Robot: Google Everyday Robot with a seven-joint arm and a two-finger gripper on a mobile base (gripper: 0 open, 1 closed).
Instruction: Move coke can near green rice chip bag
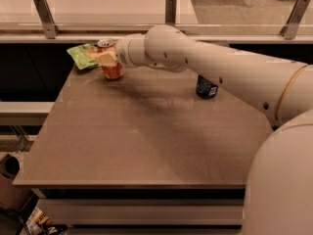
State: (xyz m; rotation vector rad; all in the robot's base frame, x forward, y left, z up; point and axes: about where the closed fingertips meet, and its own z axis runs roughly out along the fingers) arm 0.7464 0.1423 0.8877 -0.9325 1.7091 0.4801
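The coke can (112,70), red-orange with a silver top, stands at the table's far left, right beside the green rice chip bag (81,56), which lies flat at the far left corner. My gripper (105,58) reaches in from the right and is shut on the coke can's upper half. The can's bottom looks to be on or just above the tabletop. The gripper covers part of the can and the bag's right edge.
A dark blue can (206,88) stands at the table's right side, partly behind my arm. The brown table (146,141) has a raised ledge with metal posts (170,9) behind it. My white arm spans the right of the view.
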